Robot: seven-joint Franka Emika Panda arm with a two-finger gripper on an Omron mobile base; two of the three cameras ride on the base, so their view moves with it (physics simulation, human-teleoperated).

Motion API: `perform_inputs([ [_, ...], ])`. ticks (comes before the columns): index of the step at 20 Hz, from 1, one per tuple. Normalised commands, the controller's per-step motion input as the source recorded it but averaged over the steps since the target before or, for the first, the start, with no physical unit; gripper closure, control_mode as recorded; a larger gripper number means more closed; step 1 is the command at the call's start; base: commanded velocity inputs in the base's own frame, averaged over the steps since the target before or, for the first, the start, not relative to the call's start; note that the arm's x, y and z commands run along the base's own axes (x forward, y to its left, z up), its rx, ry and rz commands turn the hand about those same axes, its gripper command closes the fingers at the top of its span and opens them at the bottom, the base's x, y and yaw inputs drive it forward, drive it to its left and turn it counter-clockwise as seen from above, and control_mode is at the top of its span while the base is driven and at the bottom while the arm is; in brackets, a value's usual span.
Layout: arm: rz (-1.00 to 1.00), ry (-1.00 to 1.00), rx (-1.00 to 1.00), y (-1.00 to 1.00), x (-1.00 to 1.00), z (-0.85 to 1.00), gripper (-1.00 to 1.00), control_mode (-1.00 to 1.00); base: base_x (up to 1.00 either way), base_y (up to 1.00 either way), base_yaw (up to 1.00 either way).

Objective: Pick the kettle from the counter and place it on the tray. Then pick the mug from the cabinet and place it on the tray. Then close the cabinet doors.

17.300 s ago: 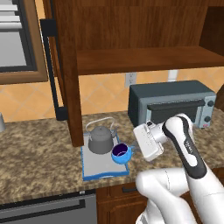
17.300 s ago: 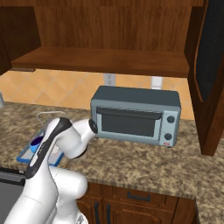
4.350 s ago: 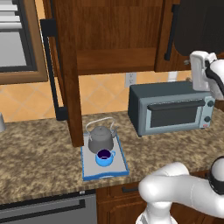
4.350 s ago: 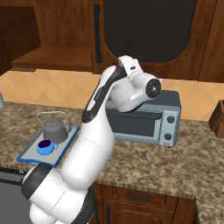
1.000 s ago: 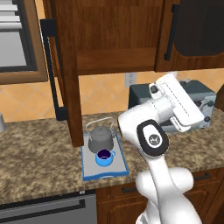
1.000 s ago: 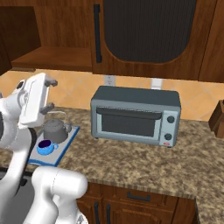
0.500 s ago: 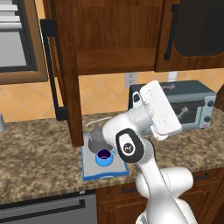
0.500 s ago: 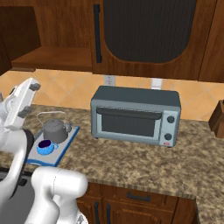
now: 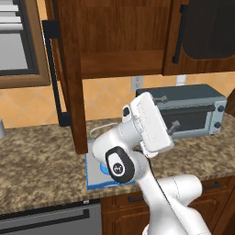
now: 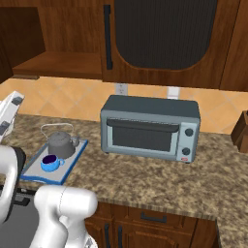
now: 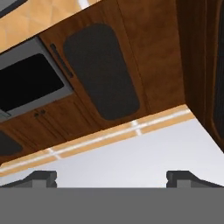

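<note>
The cabinet [image 9: 120,41] stands half shut: its right door [image 10: 164,34] is now closed, while the left door [image 9: 73,92] juts open over the counter [image 10: 160,181]. The arm has swung left from the toaster oven [image 10: 150,128] across the tray, its gripper [image 11: 113,177] empty with fingers spread wide, likely bound for the tray. Near the counter's left front edge, the tray [image 10: 34,170] carries the kettle [image 10: 60,143] at its back end and the mug [image 10: 50,162] in front.

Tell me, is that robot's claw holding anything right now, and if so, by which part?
Nothing is held. In the hand view the gripper has its fingertips wide apart with nothing between them. The kettle and mug both sit on the tray.
</note>
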Motion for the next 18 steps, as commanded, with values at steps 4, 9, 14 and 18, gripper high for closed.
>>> perform_inputs([
  [4,0.00,0.08,-0.06,0.50,0.23,-0.29,-1.00,-1.00,0.00,0.00,0.00],
  [9,0.00,0.06,-0.09,0.44,0.19,-0.47,-1.00,-1.00,0.00,0.00,0.00],
  [14,0.00,0.17,-0.07,0.57,0.21,-0.31,-1.00,-1.00,0.00,0.00,0.00],
  [18,0.00,0.23,-0.03,0.58,0.19,-0.19,-1.00,-1.00,0.00,0.00,0.00],
])
